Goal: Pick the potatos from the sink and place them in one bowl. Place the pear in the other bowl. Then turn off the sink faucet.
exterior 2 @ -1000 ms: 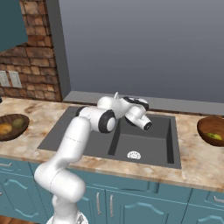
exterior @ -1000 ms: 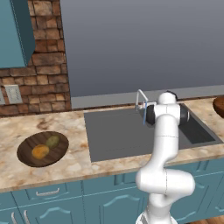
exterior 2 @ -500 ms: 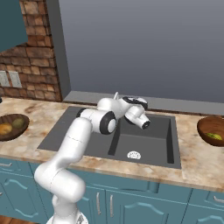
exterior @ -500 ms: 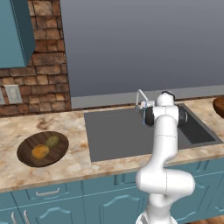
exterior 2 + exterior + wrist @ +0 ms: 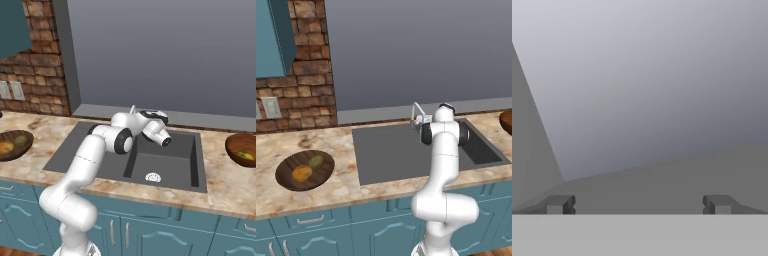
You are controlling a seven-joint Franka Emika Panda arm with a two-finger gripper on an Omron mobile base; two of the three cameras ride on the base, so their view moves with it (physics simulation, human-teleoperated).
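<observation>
The two potatos, one golden-orange (image 5: pixel 302 173) and one olive-green (image 5: pixel 316 161), lie in the dark brown bowl (image 5: pixel 286 175) on the left counter; they appear again (image 5: pixel 6 147) (image 5: pixel 20 140) at the left edge of the right base view. The pear (image 5: pixel 245 156) lies in the reddish bowl (image 5: pixel 235 145) on the right counter. My arm reaches over the sink (image 5: pixel 386 155), its hand (image 5: pixel 423 120) right beside the slim faucet (image 5: pixel 416 108) at the sink's back edge. My gripper (image 5: pixel 639 205) is open, nothing between its fingertips (image 5: pixel 559 204), facing the grey back wall.
The sink's deeper well with its drain (image 5: pixel 152 177) is on the right. Brick wall with an outlet (image 5: pixel 270 107) and a blue cabinet (image 5: pixel 276 35) stand at the left. Marble counter (image 5: pixel 331 195) runs along the front above blue cupboard doors.
The hand has crept slightly up and back toward the wall by the faucet. Bowls, potatos and pear have stayed put.
</observation>
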